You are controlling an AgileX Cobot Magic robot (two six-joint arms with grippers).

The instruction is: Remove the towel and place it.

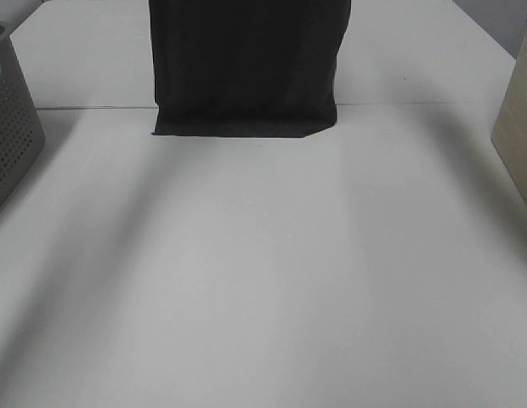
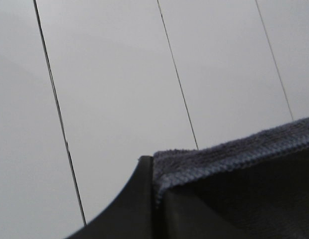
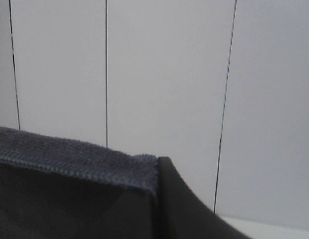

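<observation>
The dark navy towel (image 1: 246,68) hangs down from above the exterior high view, and its lower hem lies folded onto the white table (image 1: 246,280) at the back centre. Neither gripper appears in that view. In the left wrist view my left gripper (image 2: 153,167) is shut on a top corner of the towel (image 2: 234,154), the terry hem pinched between the dark fingers (image 2: 129,209). The right wrist view shows my right gripper (image 3: 158,167) shut on the other top corner of the towel (image 3: 70,154). Both wrist cameras face a white panelled wall.
A grey perforated basket (image 1: 8,127) stands at the left edge of the table. A beige box (image 1: 517,127) stands at the right edge. A seam crosses the table just behind the towel's hem.
</observation>
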